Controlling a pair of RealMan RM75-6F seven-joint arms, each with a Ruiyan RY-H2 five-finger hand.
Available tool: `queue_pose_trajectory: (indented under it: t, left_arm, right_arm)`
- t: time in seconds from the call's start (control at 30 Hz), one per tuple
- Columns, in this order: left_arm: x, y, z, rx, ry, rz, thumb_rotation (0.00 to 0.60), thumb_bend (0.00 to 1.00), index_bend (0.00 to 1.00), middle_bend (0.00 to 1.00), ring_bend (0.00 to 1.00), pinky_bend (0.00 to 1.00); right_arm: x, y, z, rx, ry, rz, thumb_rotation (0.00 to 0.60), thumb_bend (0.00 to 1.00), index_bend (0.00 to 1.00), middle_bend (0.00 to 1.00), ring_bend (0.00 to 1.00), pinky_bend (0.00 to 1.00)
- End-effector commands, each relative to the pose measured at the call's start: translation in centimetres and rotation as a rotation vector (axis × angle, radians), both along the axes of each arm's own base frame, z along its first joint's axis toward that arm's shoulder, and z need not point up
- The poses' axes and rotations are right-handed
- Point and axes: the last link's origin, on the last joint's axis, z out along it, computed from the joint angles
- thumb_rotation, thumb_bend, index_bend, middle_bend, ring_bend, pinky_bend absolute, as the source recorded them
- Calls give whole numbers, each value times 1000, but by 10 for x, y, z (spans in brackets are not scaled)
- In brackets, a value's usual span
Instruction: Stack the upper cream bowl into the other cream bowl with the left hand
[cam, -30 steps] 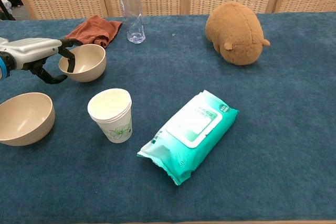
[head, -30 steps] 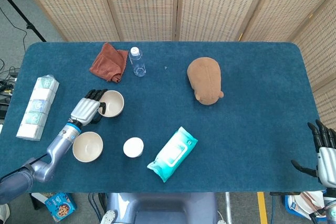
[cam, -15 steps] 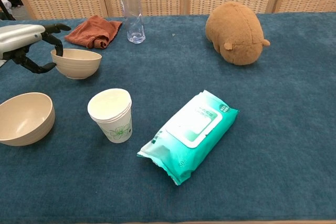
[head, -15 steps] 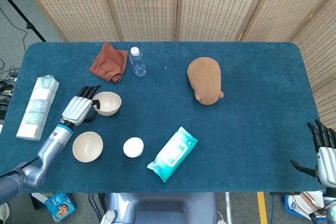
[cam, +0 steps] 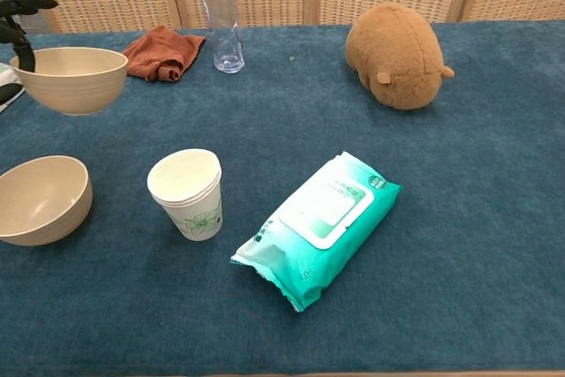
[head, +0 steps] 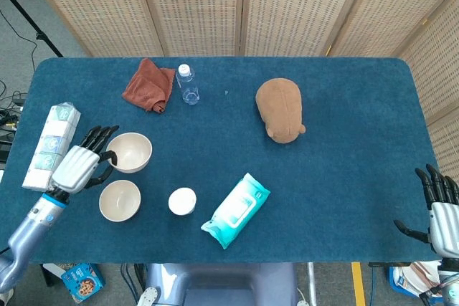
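Note:
My left hand pinches the rim of the upper cream bowl and holds it lifted off the table; in the chest view that bowl hangs at the far left with only dark fingertips showing at its rim. The other cream bowl sits on the blue cloth just below and slightly nearer, also at the left edge of the chest view as the lower bowl. My right hand hovers off the table's right front corner, fingers spread, holding nothing.
A paper cup stands right of the lower bowl. A wet-wipes pack, brown plush toy, water bottle and rust cloth lie around. A row of packaged items lines the left edge.
My left hand has lifted the upper bowl and carried it left and toward me, nearer above the lower bowl. The right hand barely moved.

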Motion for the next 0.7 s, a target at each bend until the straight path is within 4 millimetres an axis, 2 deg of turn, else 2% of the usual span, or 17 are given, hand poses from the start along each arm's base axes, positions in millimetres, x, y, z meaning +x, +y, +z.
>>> queue_pose_trajectory:
  t: [0.03,0.17,0.3,0.47,0.7]
  left_arm:
    - [-13,-38,12,-29,-35,-11,600,467,718,0,0,0]
    - [-20,-60,18,-50,-61,-19,600,465,718,0,0,0]
    - [-29,-77,16,-90,-28,-14,600,463,718,0,0,0]
    - [-40,-84,11,-100,12,20,600,462,718,0,0,0]
    - [-47,-81,2,-101,24,27,600,462,718,0,0,0]
  right_arm:
    - [0,1,0,-1,0,1,600,0,0,0,0,0]
    - [1,1,-1,3,-2,3,600,0,0,0,0,0]
    - [3,1,-1,4,-3,9,600,0,0,0,0,0]
    - [3,2,0,-1,-2,9,600,0,0,0,0,0]
    - [1,2,0,3,-10,-1,600,0,0,0,0,0]
